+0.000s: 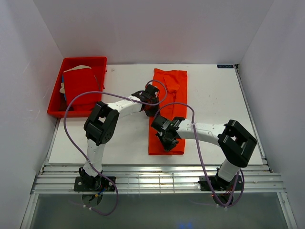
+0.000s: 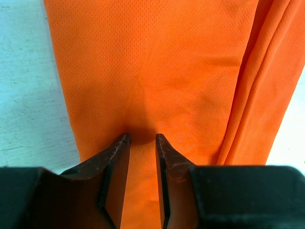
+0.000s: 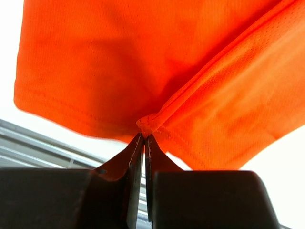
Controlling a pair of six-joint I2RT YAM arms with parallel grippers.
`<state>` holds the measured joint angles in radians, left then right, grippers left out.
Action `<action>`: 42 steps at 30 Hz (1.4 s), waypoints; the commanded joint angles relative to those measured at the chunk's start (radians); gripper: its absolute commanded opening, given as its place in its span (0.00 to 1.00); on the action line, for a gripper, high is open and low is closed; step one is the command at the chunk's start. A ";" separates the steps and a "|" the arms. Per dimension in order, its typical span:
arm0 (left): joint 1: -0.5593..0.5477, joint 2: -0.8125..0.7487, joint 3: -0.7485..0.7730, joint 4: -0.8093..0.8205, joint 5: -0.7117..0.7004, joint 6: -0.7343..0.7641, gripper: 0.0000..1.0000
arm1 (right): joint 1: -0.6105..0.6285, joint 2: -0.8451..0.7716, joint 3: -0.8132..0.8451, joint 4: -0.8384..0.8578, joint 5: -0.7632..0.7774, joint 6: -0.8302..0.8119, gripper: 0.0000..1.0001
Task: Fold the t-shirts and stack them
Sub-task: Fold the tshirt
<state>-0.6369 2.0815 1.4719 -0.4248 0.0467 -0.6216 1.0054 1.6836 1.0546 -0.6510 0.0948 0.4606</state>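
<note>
Slippage was the main risk. The right pincer was clamped on only a small bunched corner of the hem of the orange t-shirt, which lay as a long narrow strip down the middle of the white worktop, its near end close to the front edge. With so little cloth between the jaws, a lift toward the far end could pull the corner free, or take just 1 layer and let the folded layers slide apart.

The left pincer stood part-open, tips down on the cloth around mid-strip, gripping nothing. If that pin was too light, the strip could drag along the worktop rather than crease, and the fold would come out skewed.

The red t-shirt sat in the red tray at the far left, well apart.

No brand or print showed on either shirt. A small dark label lay at the worktop's far right edge; it possibly carried writing, too small to read.
</note>
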 commanded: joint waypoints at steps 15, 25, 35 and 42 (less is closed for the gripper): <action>0.002 0.029 -0.012 -0.009 0.025 0.002 0.39 | 0.051 -0.061 -0.025 -0.091 -0.043 -0.005 0.09; 0.002 0.038 -0.001 -0.009 0.033 0.003 0.39 | 0.059 -0.032 -0.028 -0.027 -0.038 -0.031 0.09; 0.002 -0.053 0.056 -0.020 -0.031 0.036 0.55 | 0.059 -0.203 0.103 -0.120 0.071 0.006 0.44; 0.002 -0.222 -0.002 -0.065 -0.156 0.100 0.67 | 0.055 -0.268 0.018 -0.171 0.138 0.069 0.59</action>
<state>-0.6380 2.0216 1.4860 -0.4656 -0.0326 -0.5686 1.0607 1.4109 1.1240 -0.7673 0.1825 0.4885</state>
